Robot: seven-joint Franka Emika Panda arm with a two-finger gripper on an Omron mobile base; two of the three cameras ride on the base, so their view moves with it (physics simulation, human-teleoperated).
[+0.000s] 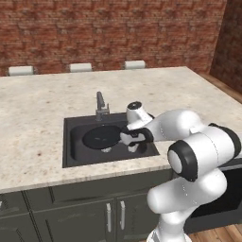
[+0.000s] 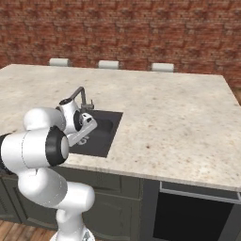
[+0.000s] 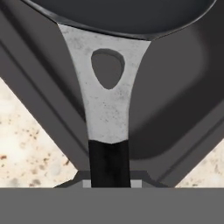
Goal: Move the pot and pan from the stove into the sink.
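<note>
Speckled beige stone counter (image 1: 42, 108), broad, running back to a red brick wall (image 1: 108, 28). Three pale chair backs (image 1: 80, 67) just past the far counter edge, spaced in a row. Dark grey-green cabinets (image 1: 71, 212) below, with slim metal handles (image 1: 108, 216). Wood floor (image 1: 222, 234) at lower right.

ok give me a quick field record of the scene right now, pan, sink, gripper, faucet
pan: round, black, low inside the basin; handle silver near the rim, black further back
sink: dark rectangular basin recessed in the speckled countertop
gripper: over the sink's right part, shut on the pan handle
faucet: grey metal, at the sink's back rim
pan contact with sink floor: cannot tell
pot: none seen in the sink
</note>
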